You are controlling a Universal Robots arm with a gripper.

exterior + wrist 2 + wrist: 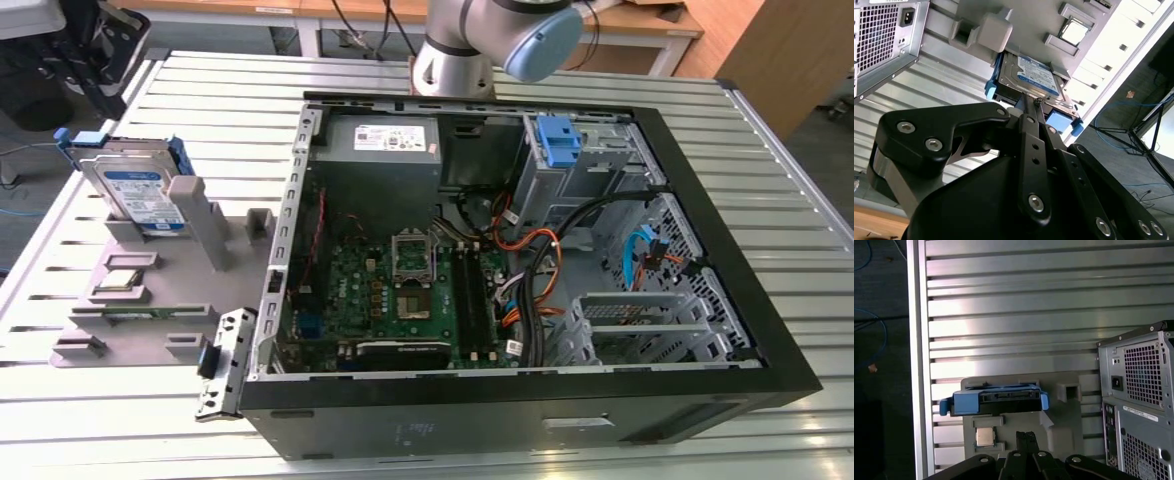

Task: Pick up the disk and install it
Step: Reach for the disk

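From my remote station, upper left of the exterior view: the disk (140, 195) stands upright in a grey fixture (147, 300), its top edge open to the air, a fixture post (200, 215) just beside it. Open bench (80, 420) slats surround the fixture. Centre right, the lidless computer case (534, 410) admits reach from above; cables (527, 265) crowd the floor beside the drive cage (574, 170).

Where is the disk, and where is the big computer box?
disk (144, 197): exterior view, on its white-and-blue label.
computer case (441, 432): exterior view, on its black outer side panel.
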